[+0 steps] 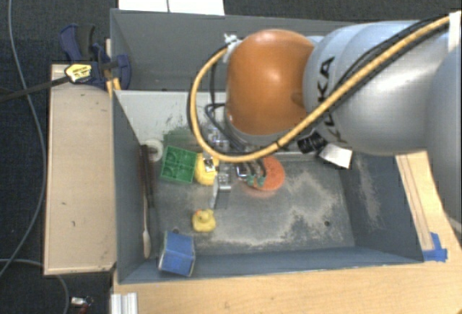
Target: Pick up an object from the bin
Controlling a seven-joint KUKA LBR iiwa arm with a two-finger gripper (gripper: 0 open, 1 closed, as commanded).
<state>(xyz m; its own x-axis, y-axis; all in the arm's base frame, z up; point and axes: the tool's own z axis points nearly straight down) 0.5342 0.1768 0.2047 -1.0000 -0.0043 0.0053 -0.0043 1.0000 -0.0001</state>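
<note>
Orange wrist cover (267,81) above tool (219,186); tool between yellow piece (206,172), orange disc (268,177); grip state unclear.

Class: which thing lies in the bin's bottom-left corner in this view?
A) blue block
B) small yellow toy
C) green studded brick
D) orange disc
A: the blue block sits tucked into that corner, while the small yellow toy lies up and to its right.

One green brick (177,164), two yellow pieces (203,220), one blue block (177,253), one orange disc (271,177), one long tool (146,190).
</note>
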